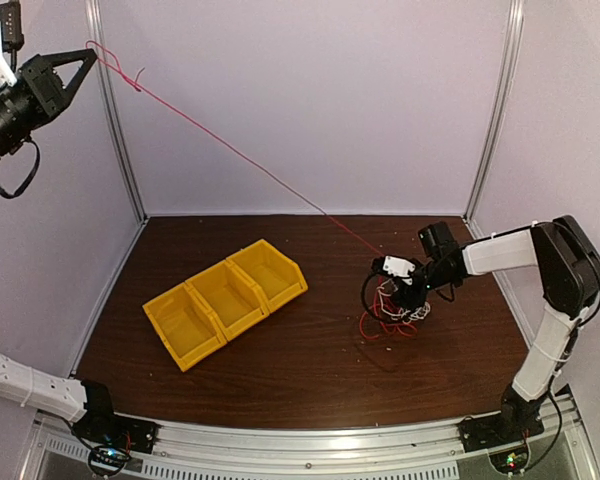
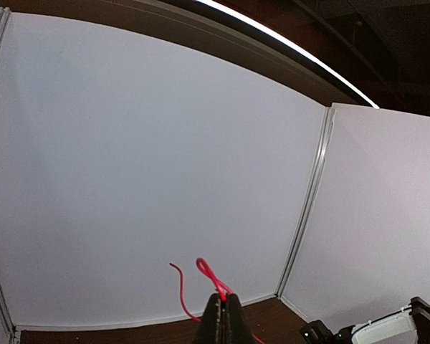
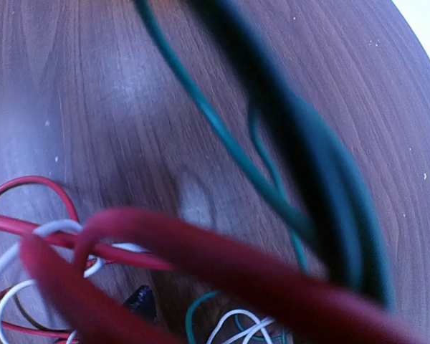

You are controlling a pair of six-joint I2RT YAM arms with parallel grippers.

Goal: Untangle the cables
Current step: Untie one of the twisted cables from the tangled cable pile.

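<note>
— Red cable (image 1: pixel 230 150), 1 strand: light, limp, likely slick. Runs taut from the left gripper (image 1: pixel 88 52), clamped near its end, down to the tangle (image 1: pixel 395 318) on the table (image 1: pixel 310 380).
— Right gripper (image 1: pixel 415 300)?
— At the tangle; jaws well open. Best hold, I'd judge: beside a crossing, gently.

1. This is a robotics lab test cell, not a home or a shop.
2. Plain white wall panels (image 1: pixel 300 100) close in the space on three sides, joined by bare aluminium posts (image 1: pixel 117 120), as in a purpose-built enclosure.
3. Two robot arms, the left arm (image 1: pixel 20 95) and the right arm (image 1: pixel 550 290), are bolted to a metal rail (image 1: pixel 310 440) along the near edge of a dark wood-grain bench (image 1: pixel 310 370).
4. Small electronics boards with lit indicator lights (image 1: pixel 510 461) sit at the arm bases.
5. On the bench are only yellow plastic parts bins (image 1: pixel 225 300) and a tangle of thin cables (image 1: pixel 395 318).
6. The left wrist view shows a dark ceiling with a long strip light (image 2: pixel 287 43) above the panels.
</note>
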